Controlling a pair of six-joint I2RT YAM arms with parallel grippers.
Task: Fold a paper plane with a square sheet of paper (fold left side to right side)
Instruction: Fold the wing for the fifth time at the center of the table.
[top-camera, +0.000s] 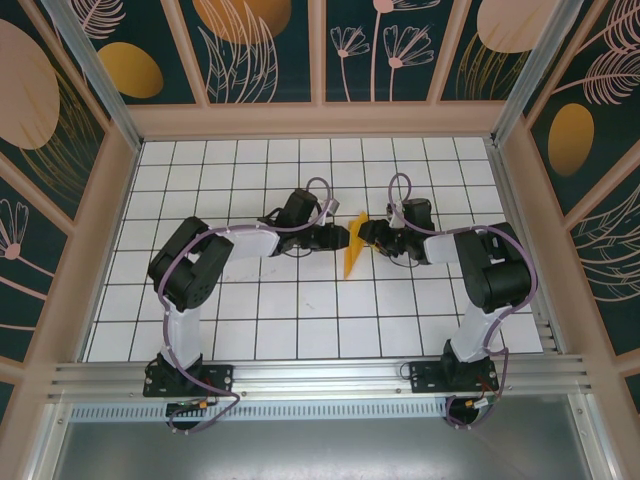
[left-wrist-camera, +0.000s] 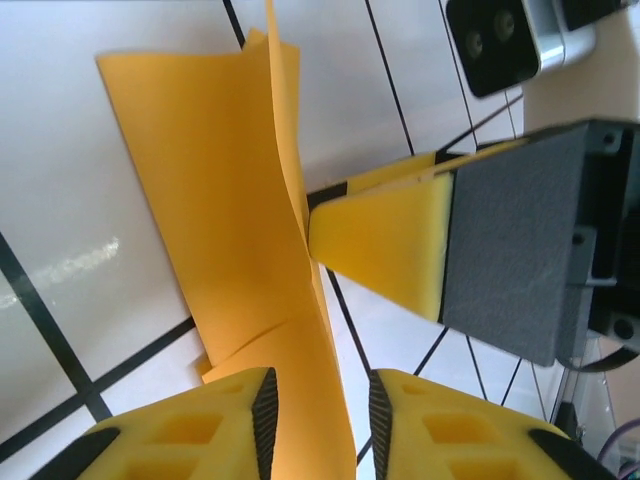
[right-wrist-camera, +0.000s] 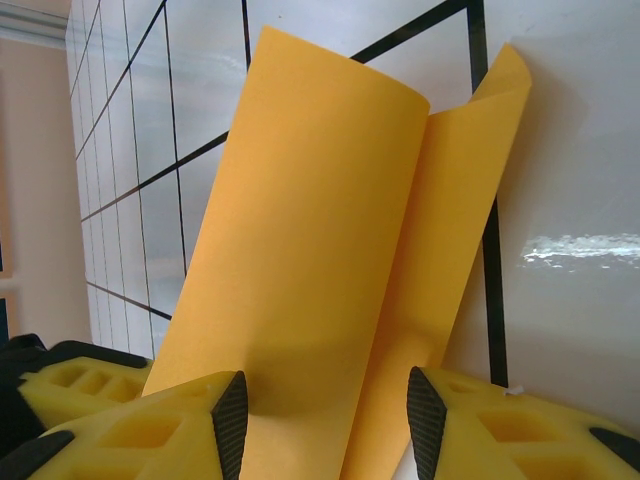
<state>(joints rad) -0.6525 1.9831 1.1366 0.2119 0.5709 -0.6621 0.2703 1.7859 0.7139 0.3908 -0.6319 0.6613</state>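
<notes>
L tool (left-wrist-camera: 320, 400): part open, sheet (left-wrist-camera: 220, 200) loose btwn jaws
R tool (right-wrist-camera: 325, 400): half open, hold unclear
next: pinch crease low, keep layers aligned

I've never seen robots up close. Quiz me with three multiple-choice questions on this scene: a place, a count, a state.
1. Where is the orange paper? A) between the left gripper and right gripper; B) beside an arm's base; C) against the back wall.
2. How many robot arms? A) one; B) two; C) three.
3. How does the paper sit? A) flat; B) balled up; C) upright, bent over on itself.
Answers: 1 A, it stands between them mid-table; 2 B, left arm and right arm; 3 C, wrist views show its halves rising off the tiles.
</notes>
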